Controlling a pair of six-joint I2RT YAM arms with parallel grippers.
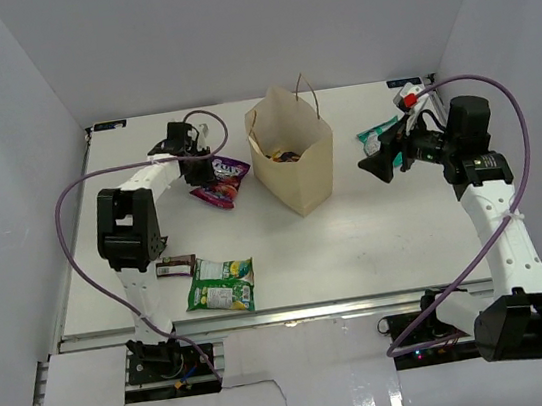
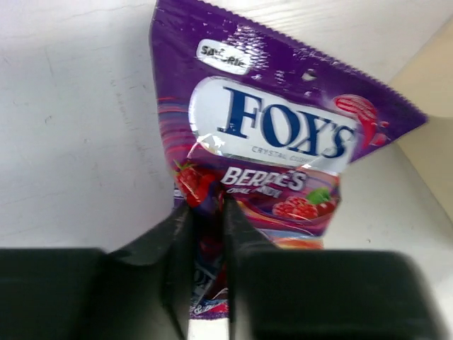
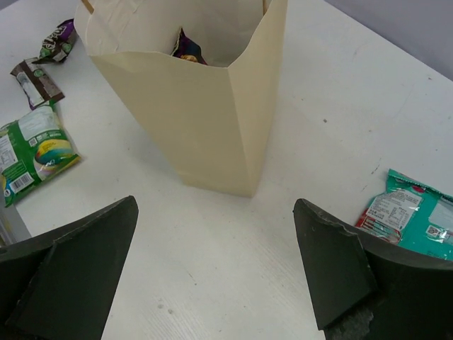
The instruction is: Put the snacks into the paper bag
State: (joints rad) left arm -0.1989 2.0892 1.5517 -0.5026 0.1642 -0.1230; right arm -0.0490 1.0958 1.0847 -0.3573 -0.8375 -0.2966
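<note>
The tan paper bag (image 1: 294, 164) stands upright mid-table, with packets inside it; it also shows in the right wrist view (image 3: 205, 106). My left gripper (image 1: 205, 175) is shut on the edge of the purple-pink candy pouch (image 2: 269, 142), which lies left of the bag (image 1: 224, 182). My right gripper (image 1: 377, 166) is open and empty, right of the bag and above the table. A teal-white packet (image 1: 379, 134) lies behind it, seen also in the right wrist view (image 3: 414, 216). A green packet (image 1: 222, 284) and a small brown bar (image 1: 174, 267) lie at the front left.
White walls close in the table (image 1: 377, 239) on the left, back and right. The purple cables (image 1: 77, 190) loop over both arms. The table's front edge has a metal rail (image 1: 267, 317).
</note>
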